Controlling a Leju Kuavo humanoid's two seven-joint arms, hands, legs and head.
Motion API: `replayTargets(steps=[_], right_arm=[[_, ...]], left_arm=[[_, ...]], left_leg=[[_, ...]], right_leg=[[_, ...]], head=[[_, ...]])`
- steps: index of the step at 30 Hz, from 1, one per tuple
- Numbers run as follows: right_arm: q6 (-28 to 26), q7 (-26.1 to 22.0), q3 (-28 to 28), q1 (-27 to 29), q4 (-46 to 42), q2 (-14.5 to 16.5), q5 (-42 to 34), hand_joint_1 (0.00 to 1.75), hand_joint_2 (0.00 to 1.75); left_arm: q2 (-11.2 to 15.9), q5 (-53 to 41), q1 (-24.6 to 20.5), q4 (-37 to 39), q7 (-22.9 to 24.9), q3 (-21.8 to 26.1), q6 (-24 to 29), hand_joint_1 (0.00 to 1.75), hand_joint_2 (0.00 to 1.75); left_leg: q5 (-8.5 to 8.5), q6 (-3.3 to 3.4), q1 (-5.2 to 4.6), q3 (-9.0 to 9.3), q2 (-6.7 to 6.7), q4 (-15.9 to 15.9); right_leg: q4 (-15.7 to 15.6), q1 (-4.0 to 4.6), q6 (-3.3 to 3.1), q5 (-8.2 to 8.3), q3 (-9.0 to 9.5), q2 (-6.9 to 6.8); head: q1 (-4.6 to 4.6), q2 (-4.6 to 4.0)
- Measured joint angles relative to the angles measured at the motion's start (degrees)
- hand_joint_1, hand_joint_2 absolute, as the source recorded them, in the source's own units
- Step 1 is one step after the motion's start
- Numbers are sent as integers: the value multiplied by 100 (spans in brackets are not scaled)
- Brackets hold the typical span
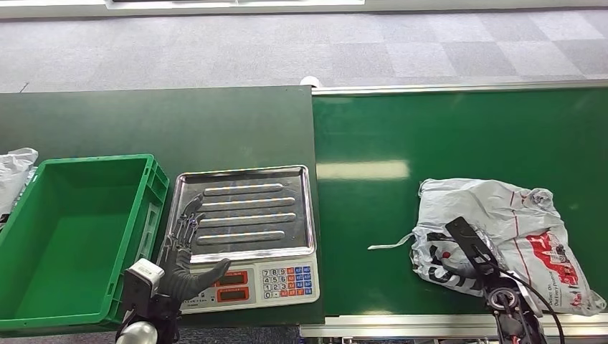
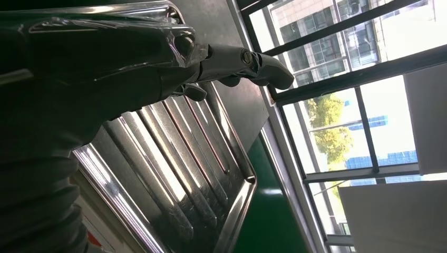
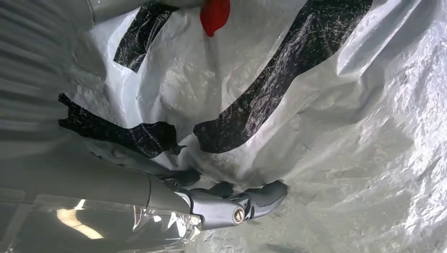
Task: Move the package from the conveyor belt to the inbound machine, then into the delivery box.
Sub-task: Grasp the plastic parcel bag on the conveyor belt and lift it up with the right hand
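Note:
The package (image 1: 516, 222) is a crumpled white plastic mail bag with red and black print, lying on the green conveyor belt (image 1: 444, 129) at the near right. My right hand (image 1: 467, 251) lies on the bag's near-left corner. In the right wrist view its thumb (image 3: 237, 208) and dark fingers (image 3: 182, 176) press into folds of the package (image 3: 316, 132), gripping the plastic. The inbound machine is a scale with a ribbed steel tray (image 1: 247, 211) and a keypad (image 1: 287, 279). My left hand (image 1: 185, 259) hovers open over the tray's near-left corner. The green delivery box (image 1: 72, 236) stands left of the scale.
The steel tray (image 2: 174, 174) lies bare just under my left hand (image 2: 105, 63). A white bag (image 1: 14, 172) pokes in at the far left edge beside the box. The dark green table (image 1: 158, 122) extends behind the scale and box. Grey carpet lies beyond.

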Motion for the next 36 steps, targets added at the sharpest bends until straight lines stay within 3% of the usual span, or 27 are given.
replayTargets(steps=[1,4,23,31,36], right_arm=[[-11,-5,18,-4,7,-2,16,164,175],[-99,-54,87,-14,17,-17,93,175,175],[-351,-403,611,-50,-3,97,281,175,175],[-1390,-1407,538,215,-841,319,-384,175,175],[-1608,-1645,395,454,-1682,485,-573,175,175]], left_arm=[[0,2,1,-1,1,0,3,0,175],[1,11,14,-15,1,1,19,0,175],[7,66,141,-142,-8,56,38,0,175],[-10,110,256,-261,-245,84,164,0,175],[-22,151,269,-293,-364,119,193,0,175]], left_leg=[[0,0,0,0,0,0],[0,0,0,1,0,0],[0,-1,1,0,1,-1],[0,-1,1,-5,-1,-1],[-1,-1,1,-6,-1,-2]], right_leg=[[0,0,0,0,1,0],[0,0,0,0,2,0],[0,1,0,0,0,0],[1,2,0,-1,-6,-2],[1,1,0,-2,-7,-2]], head=[[0,0],[0,0],[0,0],[-1,0],[0,0]])
